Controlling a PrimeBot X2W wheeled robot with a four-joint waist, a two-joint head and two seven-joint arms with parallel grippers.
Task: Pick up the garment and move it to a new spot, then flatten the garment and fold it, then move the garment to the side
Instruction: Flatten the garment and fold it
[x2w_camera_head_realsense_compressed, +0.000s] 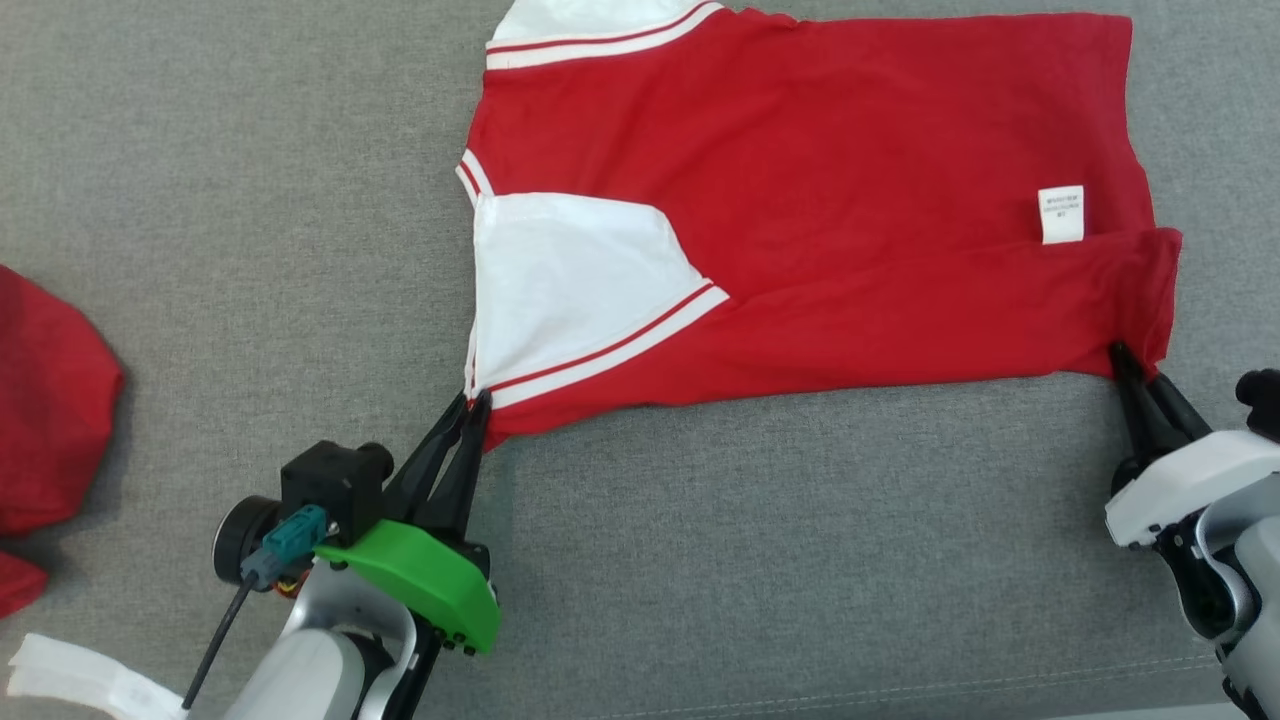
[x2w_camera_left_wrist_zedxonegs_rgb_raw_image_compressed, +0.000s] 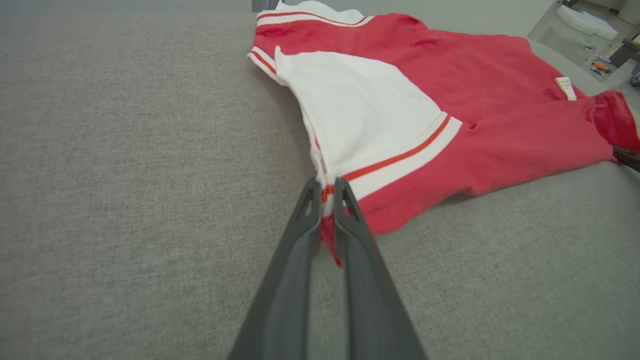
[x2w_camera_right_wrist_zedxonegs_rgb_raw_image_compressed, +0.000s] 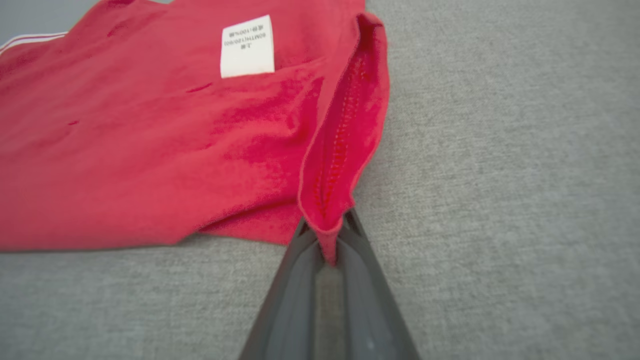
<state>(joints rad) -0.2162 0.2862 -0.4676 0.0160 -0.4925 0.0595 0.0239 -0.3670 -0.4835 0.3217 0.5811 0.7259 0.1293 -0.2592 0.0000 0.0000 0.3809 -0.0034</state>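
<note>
Left end effector (x2w_camera_head_realsense_compressed: 477, 402) and right end effector (x2w_camera_head_realsense_compressed: 1121, 353) tight on near corners of garment (x2w_camera_head_realsense_compressed: 850, 150)

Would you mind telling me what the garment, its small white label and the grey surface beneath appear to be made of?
The garment looks like soft matte knit, probably cotton jersey: it drapes, creases and shows a stitched hem. Its label seems a thin printed fabric tag. The grey surface looks like coarse woven upholstery with a heathered weave.
</note>
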